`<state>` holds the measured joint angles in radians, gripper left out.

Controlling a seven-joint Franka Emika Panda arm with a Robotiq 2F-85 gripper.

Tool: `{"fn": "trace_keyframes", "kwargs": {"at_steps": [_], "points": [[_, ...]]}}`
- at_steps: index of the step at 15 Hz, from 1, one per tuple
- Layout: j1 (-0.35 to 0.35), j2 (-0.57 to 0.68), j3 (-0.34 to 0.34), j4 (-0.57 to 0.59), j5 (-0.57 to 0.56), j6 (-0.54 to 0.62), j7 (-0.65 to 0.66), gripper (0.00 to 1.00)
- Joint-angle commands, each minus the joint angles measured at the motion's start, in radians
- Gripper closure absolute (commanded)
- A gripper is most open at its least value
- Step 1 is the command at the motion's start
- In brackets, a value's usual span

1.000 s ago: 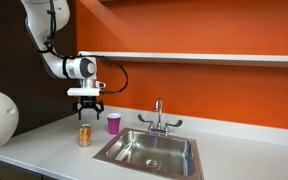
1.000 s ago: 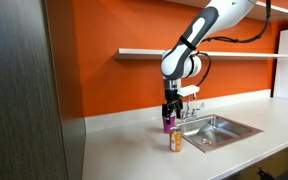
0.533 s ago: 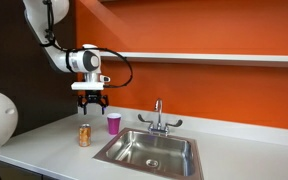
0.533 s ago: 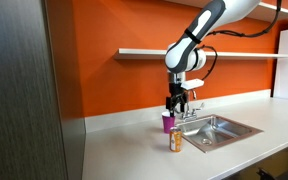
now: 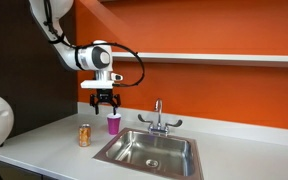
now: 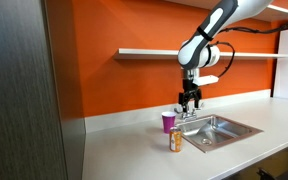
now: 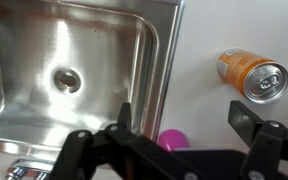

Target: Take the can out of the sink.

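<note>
Can (image 5: 84, 135) upright outside sink (image 5: 170, 150); gripper (image 5: 105, 105) agape, aloft, off to side of cup (image 5: 113, 123)

can (image 7: 252, 75) orange, silver top | sink (image 7: 104, 40) steel grey | cup (image 5: 113, 123) magenta | wall (image 5: 214, 30) orange | shelf (image 5: 214, 57) pale grey | bench (image 5: 54, 152) off-white | tool (image 5: 105, 106) black

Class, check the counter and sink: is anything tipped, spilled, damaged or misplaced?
Nothing stands out. The can stands upright on the counter beside the sink, the pink cup is upright too, and no spill shows.
</note>
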<state>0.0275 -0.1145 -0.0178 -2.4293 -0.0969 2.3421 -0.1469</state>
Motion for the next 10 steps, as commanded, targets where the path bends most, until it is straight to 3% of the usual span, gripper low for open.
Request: {"fn": "trace_keyframes", "kwargs": {"at_steps": [1,5,6,10], "points": [[-0.047,-0.095,-0.016,-0.07,-0.045,-0.029,0.076,0.0],[-0.093,-0.16,-0.039,-0.133,-0.066,-0.049,0.134,0.0],[-0.073,-0.093,-0.037,-0.089,-0.032,-0.019,0.081,0.0],[-0.088,-0.13,-0.045,-0.119,-0.039,-0.029,0.097,0.0]]}}
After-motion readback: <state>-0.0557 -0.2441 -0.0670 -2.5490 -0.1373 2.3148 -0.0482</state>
